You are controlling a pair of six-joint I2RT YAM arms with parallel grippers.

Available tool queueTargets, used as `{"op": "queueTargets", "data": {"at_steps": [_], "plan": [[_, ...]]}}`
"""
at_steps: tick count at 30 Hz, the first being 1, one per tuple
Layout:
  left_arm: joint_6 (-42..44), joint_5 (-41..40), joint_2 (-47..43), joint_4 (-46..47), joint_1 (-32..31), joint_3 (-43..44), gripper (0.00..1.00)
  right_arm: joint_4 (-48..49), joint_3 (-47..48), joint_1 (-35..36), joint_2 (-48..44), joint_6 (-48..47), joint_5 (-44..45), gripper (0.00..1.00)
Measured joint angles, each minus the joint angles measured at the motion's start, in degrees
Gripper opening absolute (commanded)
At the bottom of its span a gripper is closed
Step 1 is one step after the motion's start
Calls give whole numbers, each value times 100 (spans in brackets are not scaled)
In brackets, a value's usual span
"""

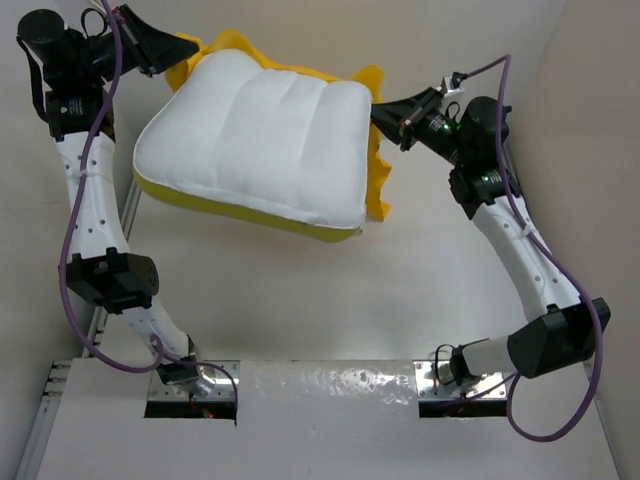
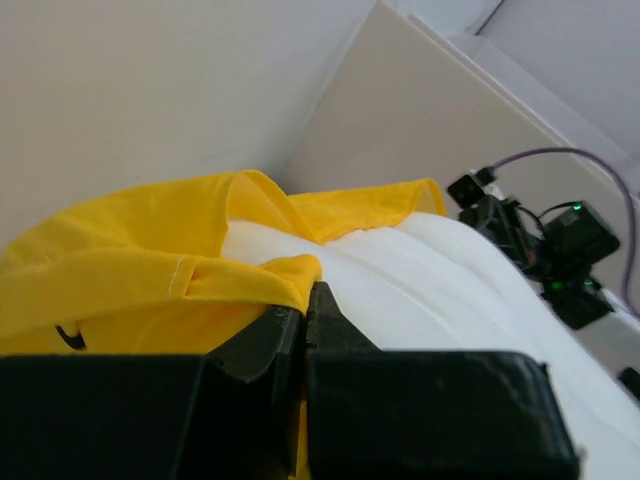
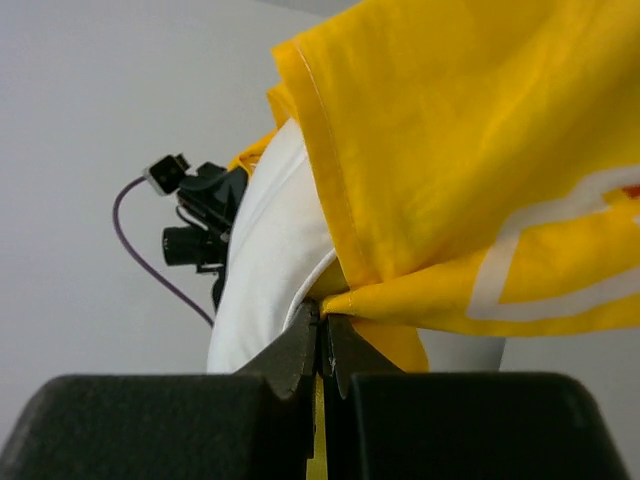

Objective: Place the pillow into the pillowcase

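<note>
L gripper (image 2: 310, 305) jaws pinched shut on pillowcase (image 2: 120, 250) hem; R gripper (image 3: 322, 325) jaws likewise clamp its edge. White pillow (image 1: 255, 140) spans btwn both jaws, top mostly bare.

White links (image 1: 95, 195), black joint housings (image 1: 112, 280), purple cables (image 2: 550, 151), one green LED (image 2: 574, 208); left gripper (image 2: 310, 300), right gripper (image 3: 322, 322) both black.

Lab: white booth (image 1: 590, 80) w/ arms (image 1: 95, 200)
</note>
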Motion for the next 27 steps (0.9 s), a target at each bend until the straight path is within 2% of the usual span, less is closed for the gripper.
{"op": "queueTargets", "data": {"at_steps": [2, 4, 9, 15, 21, 22, 23, 24, 25, 26, 27], "plan": [[573, -221, -59, -457, -11, 81, 0, -157, 90, -9, -9, -254, 24, 0], [1270, -463, -245, -1034, -44, -138, 0, -332, -302, -52, -256, -595, 37, 0], [2804, -820, -1043, -2055, -234, -2273, 0, -1373, -791, -83, -153, -1626, 131, 0], [4570, -1381, -957, -3362, -461, -3823, 0, -2771, -660, -81, 986, -3156, 710, 0], [5845, -2039, -1029, -3556, -894, -5696, 0, -3797, -651, -76, 1646, -4437, 1628, 0], [5987, -2138, -1029, -3587, -973, -5963, 0, -3919, -647, -76, 1716, -4605, 1773, 5], [6148, -2218, -1036, -3639, -1047, -6216, 0, -4074, -610, -79, 1799, -4771, 1921, 24], [6304, -2295, -1045, -3751, -1132, -6415, 7, -4229, -540, -81, 1886, -4927, 2033, 39], [6467, -2350, -1056, -3847, -1193, -6531, 20, -4332, -474, -81, 1947, -5064, 2127, 51], [6627, -2396, -1078, -3950, -1244, -6614, 35, -4439, -391, -83, 2006, -5213, 2194, 59], [6780, -2435, -1095, -4081, -1283, -6658, 57, -4572, -271, -94, 2061, -5386, 2258, 72]]}}
